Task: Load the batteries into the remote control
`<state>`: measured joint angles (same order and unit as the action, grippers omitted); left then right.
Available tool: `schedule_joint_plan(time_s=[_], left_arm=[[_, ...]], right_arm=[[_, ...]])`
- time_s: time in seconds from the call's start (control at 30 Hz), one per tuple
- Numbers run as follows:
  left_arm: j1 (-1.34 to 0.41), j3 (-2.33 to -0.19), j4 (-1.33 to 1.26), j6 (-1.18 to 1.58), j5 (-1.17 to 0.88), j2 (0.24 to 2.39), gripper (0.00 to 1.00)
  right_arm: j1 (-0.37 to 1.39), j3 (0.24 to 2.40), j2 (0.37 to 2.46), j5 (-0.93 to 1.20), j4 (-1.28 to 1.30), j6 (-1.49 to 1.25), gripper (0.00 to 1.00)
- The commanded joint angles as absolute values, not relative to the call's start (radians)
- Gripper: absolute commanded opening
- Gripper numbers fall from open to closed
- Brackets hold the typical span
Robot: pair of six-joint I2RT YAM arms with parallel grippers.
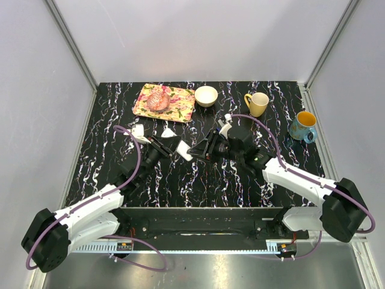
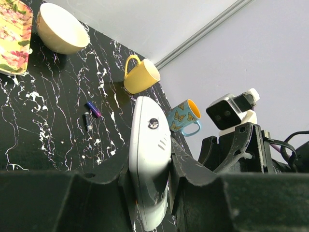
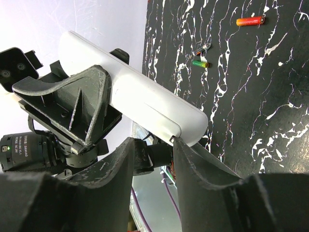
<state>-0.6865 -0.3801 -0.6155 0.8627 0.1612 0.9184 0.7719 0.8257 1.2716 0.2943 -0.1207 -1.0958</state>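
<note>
Remote: light, rigid, slick plastic; best held across its width, as the left gripper clamps it. Right gripper part-open, apparently empty.

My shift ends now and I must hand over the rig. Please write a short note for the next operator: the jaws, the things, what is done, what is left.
Left gripper: jaws shut on the remote, held above the table.
Right gripper: jaws open, close to the remote's free end, not seen gripping it.
Batteries: the orange battery, green battery and purple battery lie loose on the table.
Done: the remote is picked up. Its battery slot is not in view, so I cannot tell if anything is loaded.
Left: pick up each battery and put it into the slot.
</note>
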Motion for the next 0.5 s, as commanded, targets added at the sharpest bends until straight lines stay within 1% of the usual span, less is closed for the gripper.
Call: schedule_joint_plan(time_s=[0.0, 0.47], left_arm=[[-0.704, -0.423, -0.615, 0.836, 0.123, 0.91, 0.0], [-0.706, -0.433, -0.561, 0.81, 0.138, 0.913, 0.0]], right_arm=[[0.775, 0.871, 1.232, 0.296, -0.181, -1.091, 0.44], [0.775, 0.882, 1.23, 0.304, -0.172, -1.086, 0.43]])
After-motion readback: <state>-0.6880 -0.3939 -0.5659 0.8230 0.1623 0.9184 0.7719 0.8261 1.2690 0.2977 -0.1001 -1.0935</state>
